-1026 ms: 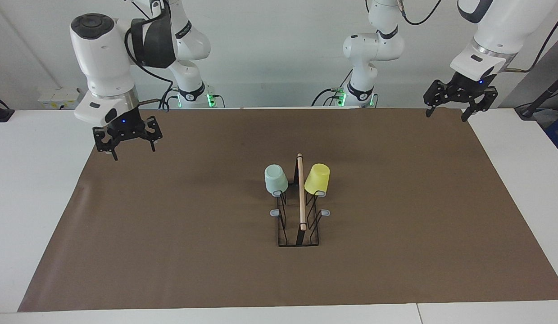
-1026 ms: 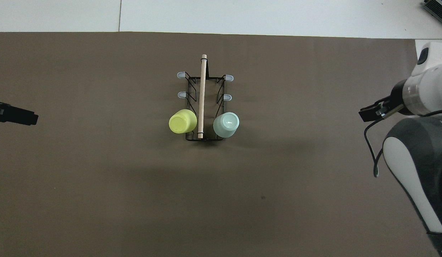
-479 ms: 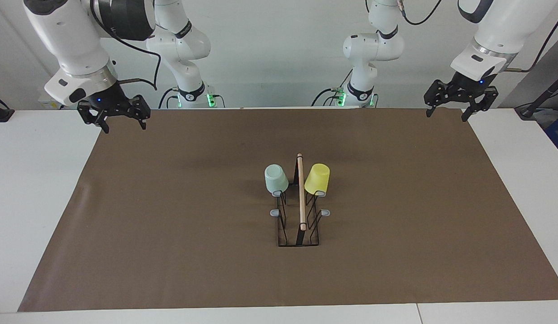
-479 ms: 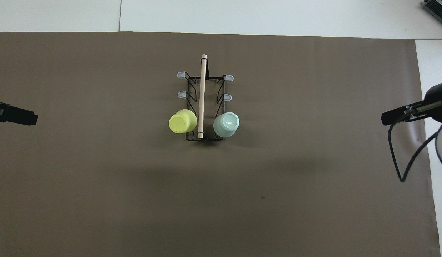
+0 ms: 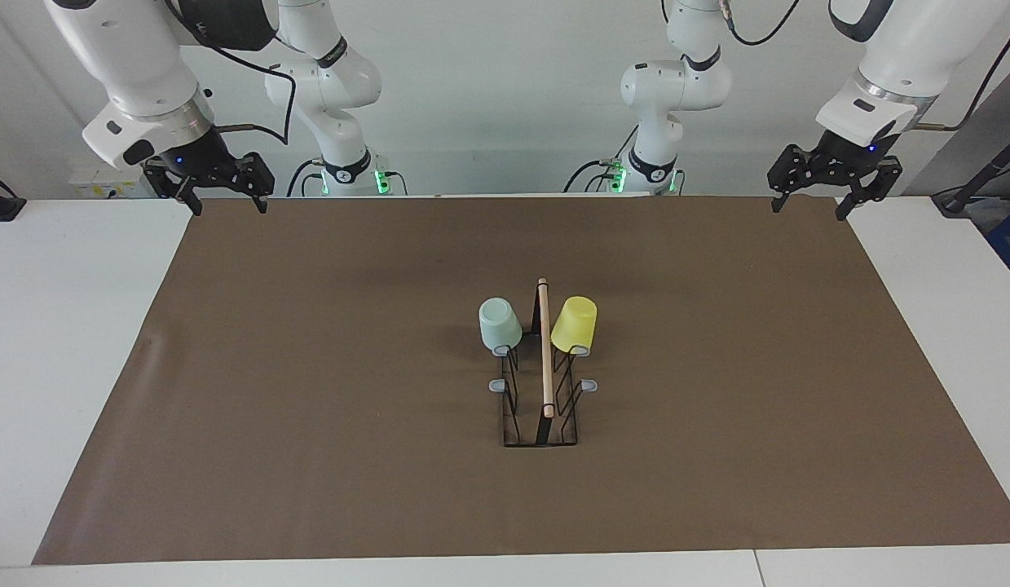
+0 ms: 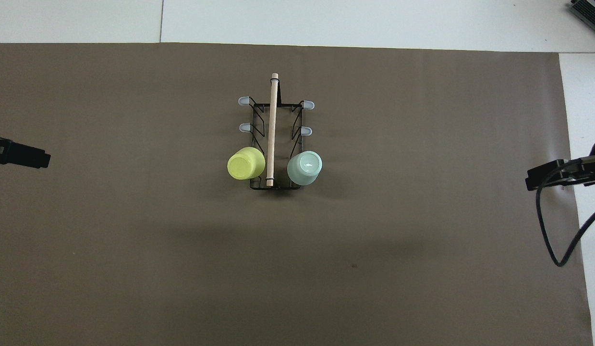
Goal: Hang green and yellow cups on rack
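The black wire rack (image 5: 541,424) (image 6: 274,144) with a wooden dowel (image 5: 544,346) on top stands mid-mat. The mint green cup (image 5: 499,324) (image 6: 304,167) hangs upside down on the peg nearest the robots, on the side toward the right arm's end. The yellow cup (image 5: 575,323) (image 6: 246,163) hangs likewise on the side toward the left arm's end. My right gripper (image 5: 223,204) is open and empty, raised over the mat's corner at its own end. My left gripper (image 5: 808,204) is open and empty, raised over the mat's corner at its end.
A brown mat (image 5: 309,408) covers most of the white table (image 5: 64,326). Several grey-tipped pegs (image 5: 498,385) on the rack are bare. A black cable (image 6: 547,230) hangs from the right arm at the mat's edge.
My right gripper has risen and drawn back from over the mat toward its base and the mat's corner. The left arm, the cups and the rack have not moved.
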You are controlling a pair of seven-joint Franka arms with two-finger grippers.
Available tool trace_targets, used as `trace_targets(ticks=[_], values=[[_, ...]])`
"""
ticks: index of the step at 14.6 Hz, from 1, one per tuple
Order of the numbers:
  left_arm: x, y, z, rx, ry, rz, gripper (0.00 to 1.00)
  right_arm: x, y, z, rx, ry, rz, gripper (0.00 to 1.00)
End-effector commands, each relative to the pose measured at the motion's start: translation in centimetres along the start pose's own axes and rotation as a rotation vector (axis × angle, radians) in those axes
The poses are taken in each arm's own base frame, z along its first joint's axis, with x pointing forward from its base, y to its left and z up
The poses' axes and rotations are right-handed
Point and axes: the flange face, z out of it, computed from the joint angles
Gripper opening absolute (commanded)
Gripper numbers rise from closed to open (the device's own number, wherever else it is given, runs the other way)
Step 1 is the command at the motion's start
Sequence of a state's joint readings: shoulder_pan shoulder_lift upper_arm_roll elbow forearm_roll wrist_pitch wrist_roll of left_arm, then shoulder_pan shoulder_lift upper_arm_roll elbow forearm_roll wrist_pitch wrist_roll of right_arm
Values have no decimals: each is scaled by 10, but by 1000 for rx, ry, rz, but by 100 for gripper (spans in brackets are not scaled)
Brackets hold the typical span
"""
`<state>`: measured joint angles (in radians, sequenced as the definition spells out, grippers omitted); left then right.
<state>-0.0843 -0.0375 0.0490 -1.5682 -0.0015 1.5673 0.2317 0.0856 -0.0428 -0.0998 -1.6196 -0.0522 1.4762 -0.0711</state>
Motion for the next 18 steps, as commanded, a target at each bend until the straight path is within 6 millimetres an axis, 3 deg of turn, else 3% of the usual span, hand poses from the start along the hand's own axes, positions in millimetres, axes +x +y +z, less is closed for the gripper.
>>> trace_targets(ticks=[1, 4, 7, 13, 15, 16, 18], values=[[-7, -2, -3, -2, 1, -15, 100, -3, -14, -12, 54, 11, 5, 100], [-6, -2, -2, -1, 4, -18, 100, 0, -26, -12, 100, 13, 136, 100], [-7, -2, -2, 0, 3, -18, 100, 2, -22, -10, 68, 39, 28, 100], [-6, 0, -2, 0, 3, -15, 100, -2, -19, -8, 68, 16, 33, 100], [-7, -1, -2, 0, 2, -17, 100, -1, -14, -6, 64, 14, 43, 100], [-7, -1, -2, 0, 3, -17, 100, -3, -1, -7, 66, 17, 67, 100], [-7, -2, -2, 1, 5, -18, 100, -3, -8, -8, 56, 17, 55, 100]])
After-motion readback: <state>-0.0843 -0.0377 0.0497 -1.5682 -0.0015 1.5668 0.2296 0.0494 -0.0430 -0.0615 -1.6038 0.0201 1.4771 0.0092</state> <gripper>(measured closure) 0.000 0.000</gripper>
